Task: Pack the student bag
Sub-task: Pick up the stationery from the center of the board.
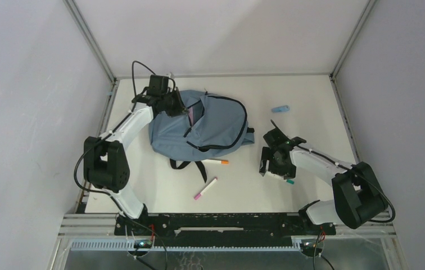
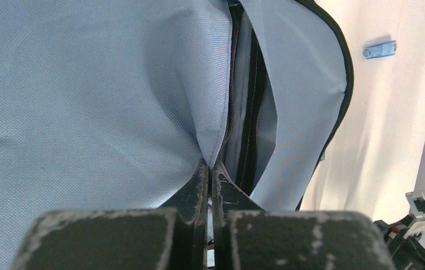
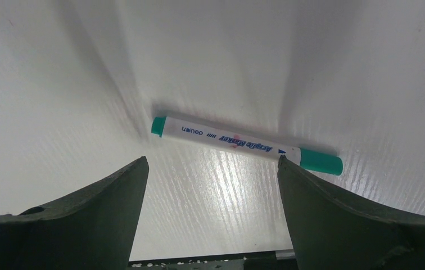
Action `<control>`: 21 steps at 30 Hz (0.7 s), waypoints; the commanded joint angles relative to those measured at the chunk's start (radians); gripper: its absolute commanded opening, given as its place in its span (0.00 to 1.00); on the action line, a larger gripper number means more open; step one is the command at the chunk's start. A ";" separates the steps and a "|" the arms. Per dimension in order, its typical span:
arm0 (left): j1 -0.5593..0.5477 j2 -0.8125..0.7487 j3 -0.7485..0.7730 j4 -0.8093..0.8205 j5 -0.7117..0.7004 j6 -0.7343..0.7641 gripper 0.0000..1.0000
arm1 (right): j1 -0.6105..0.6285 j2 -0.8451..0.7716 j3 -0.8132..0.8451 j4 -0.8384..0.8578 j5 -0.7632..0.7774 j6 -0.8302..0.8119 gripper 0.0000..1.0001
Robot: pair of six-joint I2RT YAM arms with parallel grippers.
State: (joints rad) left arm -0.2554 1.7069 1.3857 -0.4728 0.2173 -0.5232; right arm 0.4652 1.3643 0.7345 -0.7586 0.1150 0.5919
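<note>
The blue-grey student bag [image 1: 207, 126] lies at the back left of the table with its main zip open. My left gripper [image 1: 183, 110] is shut on the fabric edge of the bag's opening [image 2: 213, 152] and holds the flap up. My right gripper [image 1: 275, 169] is open and points down at the table, right of the bag. A white marker with green cap [image 3: 244, 143] lies flat just beyond its fingertips, its capped end by the right finger [image 3: 311, 191]. In the top view the marker [image 1: 286, 179] shows partly under the gripper.
An orange-capped marker [image 1: 217, 161] lies just in front of the bag. A pink-capped marker [image 1: 205, 188] lies nearer the front. A small light blue object [image 1: 280, 108] lies at the back right, also in the left wrist view [image 2: 380, 49]. Black straps [image 1: 190, 166] trail from the bag.
</note>
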 commanded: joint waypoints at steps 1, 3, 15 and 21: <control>0.002 -0.072 -0.014 0.054 0.056 -0.016 0.00 | 0.042 0.031 0.010 0.041 -0.034 -0.009 0.93; 0.002 -0.073 -0.018 0.054 0.057 -0.015 0.00 | 0.066 0.032 0.012 0.053 -0.068 -0.003 0.93; 0.002 -0.087 -0.052 0.054 0.069 -0.019 0.00 | 0.168 -0.014 0.155 0.013 -0.074 0.005 0.92; 0.002 -0.086 -0.060 0.058 0.079 -0.021 0.00 | 0.103 0.053 0.147 0.031 -0.056 -0.054 0.95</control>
State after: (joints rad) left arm -0.2546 1.6798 1.3415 -0.4473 0.2409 -0.5247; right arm 0.5987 1.3773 0.8646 -0.7441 0.0349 0.5823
